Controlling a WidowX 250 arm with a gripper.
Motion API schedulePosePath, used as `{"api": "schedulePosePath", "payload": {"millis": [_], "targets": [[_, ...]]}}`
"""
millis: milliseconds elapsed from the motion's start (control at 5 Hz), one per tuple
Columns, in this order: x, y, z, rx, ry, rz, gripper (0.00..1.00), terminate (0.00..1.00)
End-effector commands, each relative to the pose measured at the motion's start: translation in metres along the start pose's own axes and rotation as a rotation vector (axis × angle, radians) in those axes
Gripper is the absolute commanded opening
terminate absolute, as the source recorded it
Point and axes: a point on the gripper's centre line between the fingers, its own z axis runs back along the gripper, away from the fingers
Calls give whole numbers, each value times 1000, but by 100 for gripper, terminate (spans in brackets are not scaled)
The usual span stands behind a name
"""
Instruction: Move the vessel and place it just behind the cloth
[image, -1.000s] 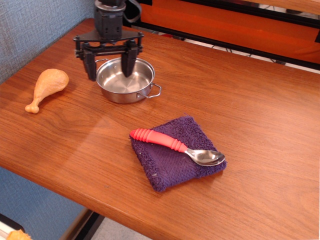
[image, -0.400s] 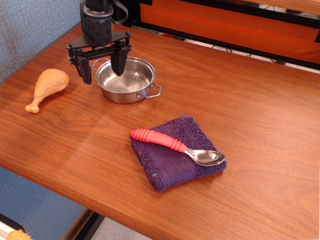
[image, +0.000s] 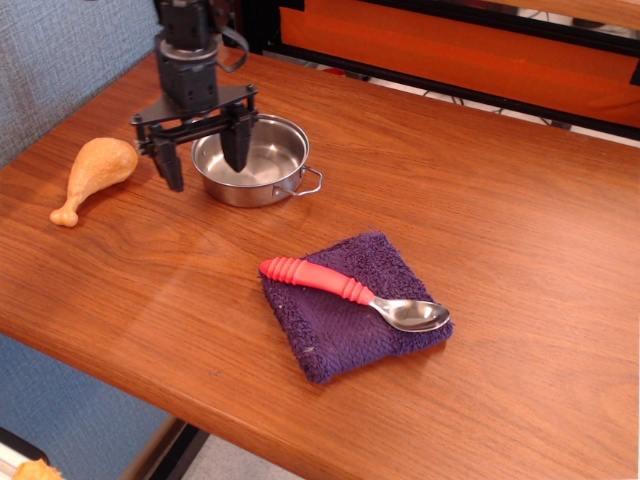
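The vessel, a small shiny round stainless-steel pot (image: 251, 160) with thin wire loop handles, sits on the wooden surface (image: 480, 200) at the back left, under the black claw (image: 202, 158). The claw is spread wide and holds nothing; one finger hangs over the pot's bowl, the other outside its left rim, so the wall lies between them. The step in hand looks like the grasp. Next it should lower and pinch that rim, then carry the pot to the bare wood just behind the dark purple folded terry cloth (image: 350, 305), which bears a red-handled metal spoon (image: 350, 293).
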Motion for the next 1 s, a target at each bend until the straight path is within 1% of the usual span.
{"api": "schedulePosePath", "payload": {"millis": [0, 200, 400, 600, 800], "targets": [[-2, 2, -4, -35, -23, 6, 100, 0], [-2, -1, -11, -16, -19, -4, 100, 0], [-2, -1, -12, -20, -30, 1, 0, 0], [-1, -4, -9, -33, -33, 3, 0, 0], [1, -9, 7, -68, -47, -2, 0, 0]]}}
